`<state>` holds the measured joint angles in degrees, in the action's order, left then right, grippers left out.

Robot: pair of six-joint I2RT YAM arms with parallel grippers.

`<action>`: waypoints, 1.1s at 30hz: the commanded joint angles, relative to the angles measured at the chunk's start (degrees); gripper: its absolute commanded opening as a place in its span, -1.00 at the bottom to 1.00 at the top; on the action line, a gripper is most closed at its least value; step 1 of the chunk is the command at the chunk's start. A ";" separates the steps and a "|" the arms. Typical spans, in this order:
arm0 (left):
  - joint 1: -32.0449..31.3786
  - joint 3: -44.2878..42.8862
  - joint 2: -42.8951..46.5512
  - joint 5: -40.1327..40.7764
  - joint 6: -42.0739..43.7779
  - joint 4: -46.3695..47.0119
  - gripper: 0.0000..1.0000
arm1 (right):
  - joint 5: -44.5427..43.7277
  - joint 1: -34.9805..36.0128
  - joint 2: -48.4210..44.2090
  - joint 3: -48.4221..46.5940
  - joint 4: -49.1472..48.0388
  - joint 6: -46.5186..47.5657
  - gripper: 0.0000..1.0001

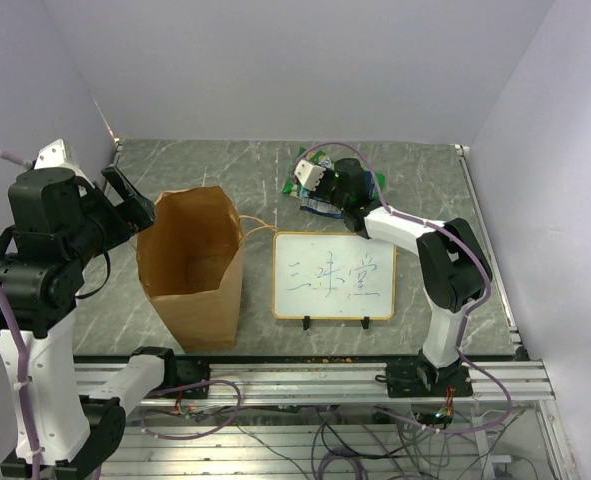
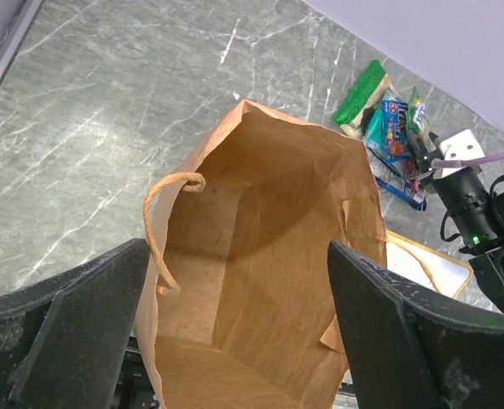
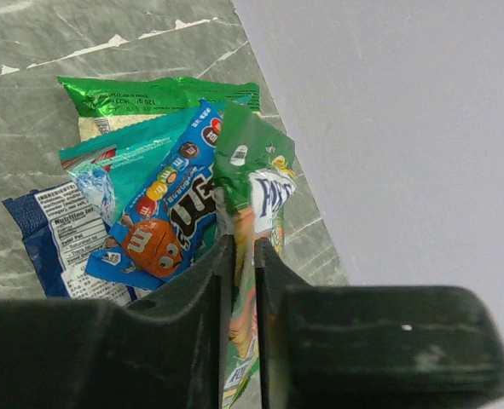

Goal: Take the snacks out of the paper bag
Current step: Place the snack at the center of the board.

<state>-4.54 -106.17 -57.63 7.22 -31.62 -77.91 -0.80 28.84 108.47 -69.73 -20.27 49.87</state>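
Observation:
The brown paper bag (image 1: pixel 190 265) stands upright and open at the left of the table. In the left wrist view its inside (image 2: pixel 260 256) shows only bare paper. My left gripper (image 1: pixel 130 205) hangs above the bag's mouth, open and empty (image 2: pixel 237 256). The snacks (image 1: pixel 320 208) lie in a pile on the table at the back, to the right of the bag (image 2: pixel 388 128). My right gripper (image 1: pixel 325 190) is at that pile, shut on a green packet with white lettering (image 3: pixel 256 183). A blue M&M's packet (image 3: pixel 162 226) and a dark blue wrapper (image 3: pixel 55 230) lie beside the packet.
A framed whiteboard (image 1: pixel 335 277) with blue writing stands propped up to the right of the bag, in front of the snack pile. The pale lavender walls close in the table at the back and sides. A metal rail (image 1: pixel 305 380) runs along the near edge.

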 commanded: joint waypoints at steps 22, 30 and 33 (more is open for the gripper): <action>0.23 -0.92 0.03 -2.14 -0.05 4.13 0.96 | -6.96 4.28 -14.98 -2.13 11.99 -22.06 1.00; 0.23 -1.69 -1.70 -3.93 -0.35 6.51 0.96 | -19.87 6.50 -19.00 -9.89 30.52 -51.50 1.00; 0.23 -2.14 -2.30 -5.34 -0.25 7.55 0.96 | -18.94 6.49 -19.52 -14.55 40.96 -56.72 1.00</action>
<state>-4.54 -106.50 -59.18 4.75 -31.97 -73.58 -16.03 35.66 91.09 -78.59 5.15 7.73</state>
